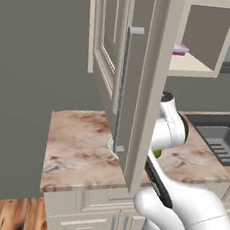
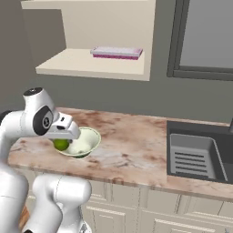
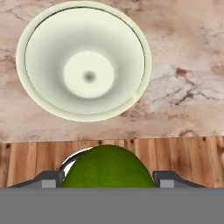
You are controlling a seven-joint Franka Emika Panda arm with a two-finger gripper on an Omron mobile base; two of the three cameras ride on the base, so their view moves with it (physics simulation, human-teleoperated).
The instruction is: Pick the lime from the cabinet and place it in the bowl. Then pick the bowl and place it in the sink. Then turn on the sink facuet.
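We see the gripper [image 3: 109, 175] with its jaws spread wide and closed on the lime [image 3: 108, 168], which sits between the two dark fingertips [image 3: 168, 178] at the bottom of the hand view. From that camera the lime hangs above the counter's front edge, with wooden floor [image 3: 183, 159] showing behind it, and the bowl [image 3: 84, 60] lies further in on the marbled counter [image 3: 188, 57], empty and upright.

In the right base view the lime [image 2: 60, 144] is tucked under the hand at the bowl's [image 2: 84, 142] near-left rim; we cannot tell whether it touches the rim. The bowl stands toward the left end of the counter [image 2: 132, 150], nearer its front edge than the wall.

The sink [image 2: 200, 154] is set in the counter well to the right, apart from the bowl, its lighter ribbed tray [image 2: 193, 157] inside. Above the counter, the cabinet [image 2: 91, 41] stands open; a flat pink and white box [image 2: 117, 52] rests on its shelf.

In the left base view the cabinet's open door [image 1: 135, 89] with its long grey handle [image 1: 125, 88] hides most of the bowl [image 1: 112, 146]; a green sliver of the lime [image 1: 157, 153] peeks beside the arm.
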